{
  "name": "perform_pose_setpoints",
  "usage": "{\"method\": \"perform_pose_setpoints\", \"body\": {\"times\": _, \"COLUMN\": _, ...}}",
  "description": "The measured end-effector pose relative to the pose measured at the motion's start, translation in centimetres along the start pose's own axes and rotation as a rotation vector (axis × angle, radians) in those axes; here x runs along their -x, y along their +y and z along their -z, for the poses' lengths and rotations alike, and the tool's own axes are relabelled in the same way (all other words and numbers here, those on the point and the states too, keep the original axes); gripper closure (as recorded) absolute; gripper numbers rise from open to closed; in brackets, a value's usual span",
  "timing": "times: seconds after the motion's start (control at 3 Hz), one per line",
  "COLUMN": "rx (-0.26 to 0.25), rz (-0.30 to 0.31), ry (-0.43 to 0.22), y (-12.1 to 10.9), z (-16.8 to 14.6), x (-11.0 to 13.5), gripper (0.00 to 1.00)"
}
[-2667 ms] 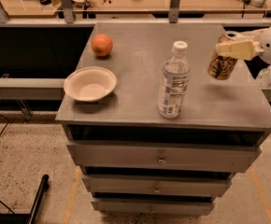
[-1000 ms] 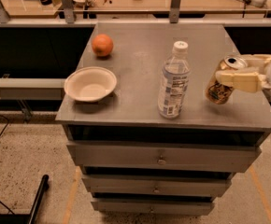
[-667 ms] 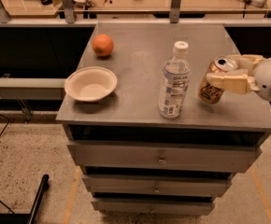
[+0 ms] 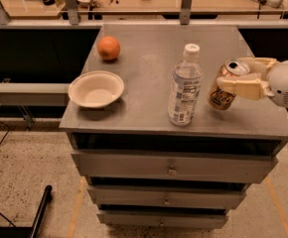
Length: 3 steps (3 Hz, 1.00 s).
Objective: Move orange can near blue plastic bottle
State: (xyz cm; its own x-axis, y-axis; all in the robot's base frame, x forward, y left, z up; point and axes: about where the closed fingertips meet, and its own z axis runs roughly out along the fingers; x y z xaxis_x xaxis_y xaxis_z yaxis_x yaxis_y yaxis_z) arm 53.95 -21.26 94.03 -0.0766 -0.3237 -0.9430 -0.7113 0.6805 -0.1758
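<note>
The orange can (image 4: 222,97) is copper-orange with a silver top and sits tilted at the right of the grey cabinet top (image 4: 149,68), just right of the blue plastic bottle (image 4: 184,87). The bottle stands upright with a white cap and a printed label. My gripper (image 4: 233,81) comes in from the right edge and is opening to let go of the can, its cream fingers (image 4: 241,87) still around the can's upper part. A small gap shows between can and bottle.
A white paper bowl (image 4: 96,89) sits at the front left of the cabinet top. A round orange fruit (image 4: 108,47) lies at the back left. Drawers (image 4: 171,167) run below the top. A railing and a wooden bench stand behind.
My gripper has carried the can leftward and slightly down, from the right part of the top to right beside the bottle. Bottle, bowl and fruit have not moved.
</note>
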Motion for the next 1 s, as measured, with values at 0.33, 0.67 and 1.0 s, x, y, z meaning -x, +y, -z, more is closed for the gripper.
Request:
{"method": "perform_pose_setpoints", "body": {"times": 0.33, "rx": 0.071, "rz": 0.019, "ry": -0.024, "y": 1.95, "z": -1.02, "x": 0.54, "gripper": 0.38}}
{"method": "perform_pose_setpoints", "body": {"times": 0.67, "rx": 0.072, "rz": 0.021, "ry": -0.023, "y": 2.06, "z": -1.13, "x": 0.64, "gripper": 0.14}}
{"method": "perform_pose_setpoints", "body": {"times": 1.0, "rx": 0.076, "rz": 0.023, "ry": -0.023, "y": 2.21, "z": -1.3, "x": 0.76, "gripper": 0.0}}
